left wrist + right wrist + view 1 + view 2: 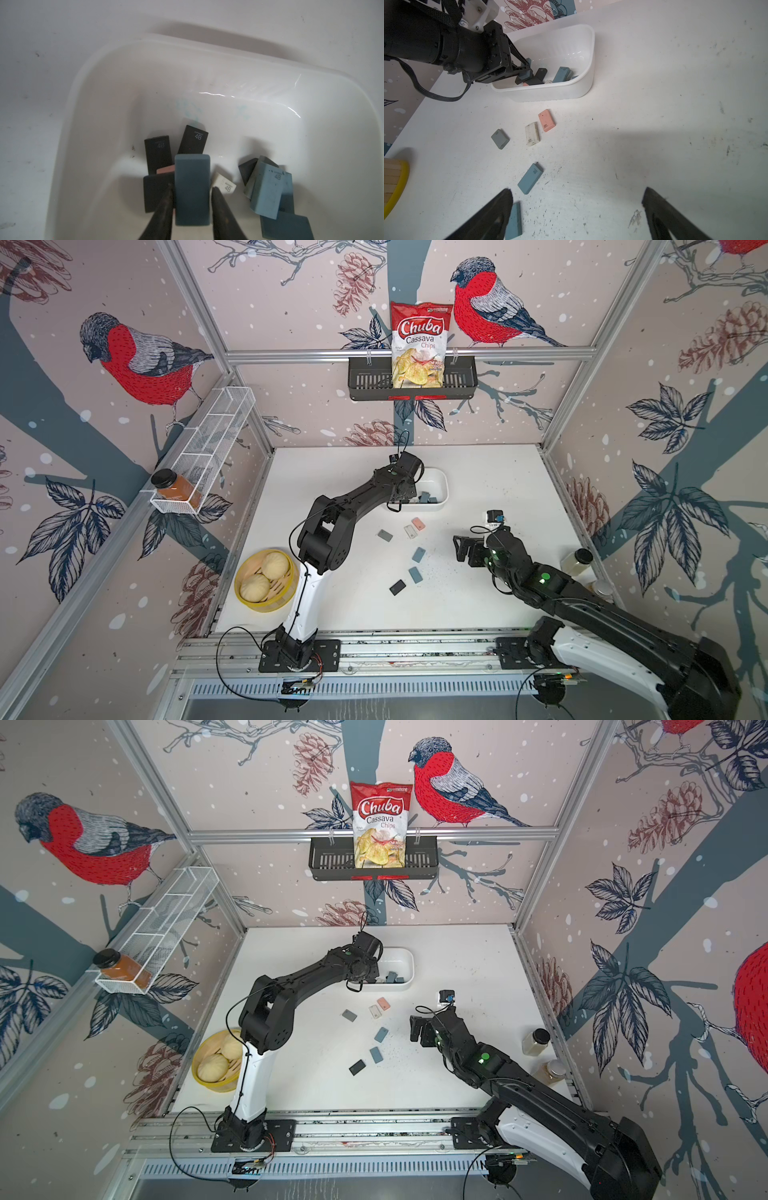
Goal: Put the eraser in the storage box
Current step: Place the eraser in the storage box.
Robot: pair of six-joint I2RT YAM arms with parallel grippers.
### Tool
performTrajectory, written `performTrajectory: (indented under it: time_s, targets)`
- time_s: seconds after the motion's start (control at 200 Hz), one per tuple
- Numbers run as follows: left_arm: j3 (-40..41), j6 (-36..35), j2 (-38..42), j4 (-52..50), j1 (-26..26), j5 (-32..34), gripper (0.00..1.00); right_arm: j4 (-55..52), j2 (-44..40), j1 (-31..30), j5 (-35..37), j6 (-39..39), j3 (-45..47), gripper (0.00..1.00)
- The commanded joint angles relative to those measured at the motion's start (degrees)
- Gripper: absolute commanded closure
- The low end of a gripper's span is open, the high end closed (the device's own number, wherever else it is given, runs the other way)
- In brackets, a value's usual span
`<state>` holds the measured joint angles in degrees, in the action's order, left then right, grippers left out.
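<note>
Worktop [498,481]: white, matte, scuffed with dark specks; enclosed by bullfinch-and-pinecone wallpaper [124,364] on aluminium framing [291,354]. Storage box [444,489], upper centre in both top views: smooth glossy white plastic, rounded corners, holding rectangular erasers [193,139] in black, blue, white and pink. Dark teal eraser [192,176]: matte block over the box interior, between the jaws of the left end effector [192,188]; clamped or loose, cannot tell. Right end effector [462,549], right of centre: jaws spread wide over the worktop.

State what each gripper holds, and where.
Right gripper: nothing. Left gripper flanks the blue eraser at its long sides; whether it grips cannot be told.
</note>
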<state>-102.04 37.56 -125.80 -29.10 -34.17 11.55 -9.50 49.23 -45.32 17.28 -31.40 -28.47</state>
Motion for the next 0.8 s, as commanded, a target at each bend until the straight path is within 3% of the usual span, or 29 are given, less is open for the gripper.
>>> performTrajectory:
  time_s: [0.0,0.14,0.355,0.6,0.796]
  targets:
    - [-0.3,-0.4,0.0,0.0,0.1,-1.4,0.56,1.2,-0.1,-0.1,-0.3,-0.1,0.1,0.0]
    - [-0.2,-0.8,0.6,0.5,0.1,-1.7,0.42,1.1,-0.2,-0.1,-0.2,0.0,0.2,0.0]
    - [-0.2,-1.3,2.9,0.3,0.1,-1.4,0.03,1.0,0.1,-0.1,-0.1,0.0,0.3,0.0]
    - [3.3,-0.6,10.5,-0.2,-0.1,-0.8,0.03,0.8,0.2,-0.1,-1.7,0.3,-0.4,0.0]
    - [14.2,-0.5,21.6,1.8,-0.5,-0.9,0.03,0.5,2.1,-1.6,-3.0,0.5,-1.1,0.0]
